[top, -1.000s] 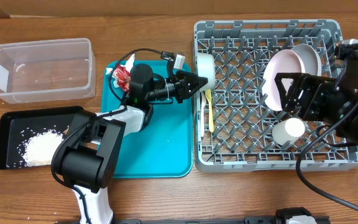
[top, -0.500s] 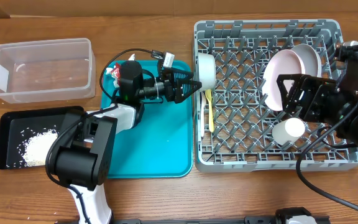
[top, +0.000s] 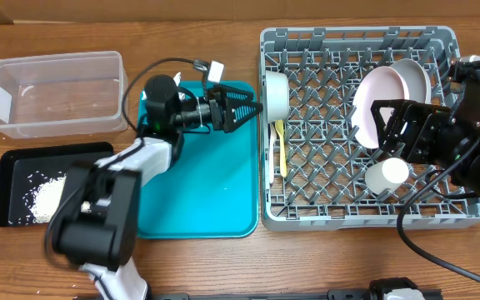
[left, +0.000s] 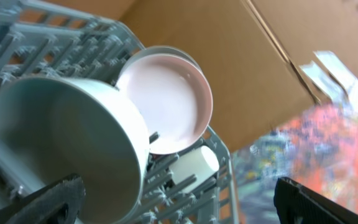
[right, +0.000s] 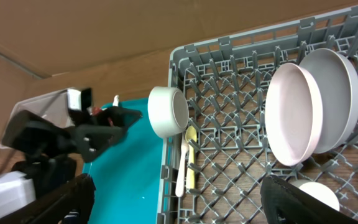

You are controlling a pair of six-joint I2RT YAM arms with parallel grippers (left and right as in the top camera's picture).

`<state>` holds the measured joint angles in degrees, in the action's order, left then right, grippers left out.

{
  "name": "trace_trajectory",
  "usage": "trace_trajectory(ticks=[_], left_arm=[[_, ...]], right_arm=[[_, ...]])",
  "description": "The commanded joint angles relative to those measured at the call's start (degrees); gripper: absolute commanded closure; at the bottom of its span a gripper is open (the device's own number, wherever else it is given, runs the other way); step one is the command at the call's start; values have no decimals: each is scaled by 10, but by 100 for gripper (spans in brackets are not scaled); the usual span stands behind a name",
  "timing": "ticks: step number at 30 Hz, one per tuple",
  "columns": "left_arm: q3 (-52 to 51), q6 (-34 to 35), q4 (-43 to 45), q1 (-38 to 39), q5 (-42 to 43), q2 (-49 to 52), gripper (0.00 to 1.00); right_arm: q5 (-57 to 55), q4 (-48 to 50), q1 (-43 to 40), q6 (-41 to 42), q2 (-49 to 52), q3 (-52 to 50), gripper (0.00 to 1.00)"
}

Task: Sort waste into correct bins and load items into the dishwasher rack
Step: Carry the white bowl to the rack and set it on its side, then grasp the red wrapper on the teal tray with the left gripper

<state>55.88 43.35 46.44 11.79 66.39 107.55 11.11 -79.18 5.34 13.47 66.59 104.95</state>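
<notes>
The grey dishwasher rack (top: 440, 218) holds a small pale bowl (top: 276, 93) on its side at the left edge. It also holds two plates (top: 390, 92) standing upright, a white cup (top: 387, 175), and a white fork (top: 272, 158) beside a yellow spoon (top: 281, 150). My left gripper (top: 242, 109) is open just left of the bowl, over the teal tray, with nothing between its fingers (left: 48, 199). My right gripper (top: 382, 127) hovers open above the plates and cup. Rice (top: 44, 196) lies in the black tray (top: 11, 167). The red wrapper is hidden under my left arm.
The clear tub (top: 57, 92) stands at the back left. The teal tray (top: 215, 183) lies between the bins and the rack. Bare pegs fill the rack's middle (top: 323, 133). My right arm covers the rack's right edge.
My left gripper has opened, let go of the bowl and drawn back to the left. The bowl stays in the rack. The right arm has not moved.
</notes>
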Motion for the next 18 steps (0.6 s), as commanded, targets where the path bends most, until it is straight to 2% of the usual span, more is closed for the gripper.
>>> trace_trajectory(ticks=[1,3,6,10,12,15,16,18], left_arm=[[6,-70,-103,-22,-74,-85,0],[8,-107,-171,-21,-113,-125,0],[30,-196,-343,0,-224,-199,0],[78,-291,-549,42,-470,-250,0],[89,-331,-574,65,-526,-255,0],[89,-337,-579,74,-512,-255,0],[89,-346,-588,74,-525,-255,8],[89,-343,-617,68,-601,-254,12]], right_arm=[[-6,2,0,1,-3,1,9],[-6,2,0,1,-3,1,9],[-6,0,0,1,-3,1,8],[-6,-6,0,1,-3,1,8],[-6,-10,0,1,-3,1,8],[-6,-11,0,1,-3,1,8],[-6,-11,0,1,-3,1,8],[-6,-11,0,1,-3,1,8]])
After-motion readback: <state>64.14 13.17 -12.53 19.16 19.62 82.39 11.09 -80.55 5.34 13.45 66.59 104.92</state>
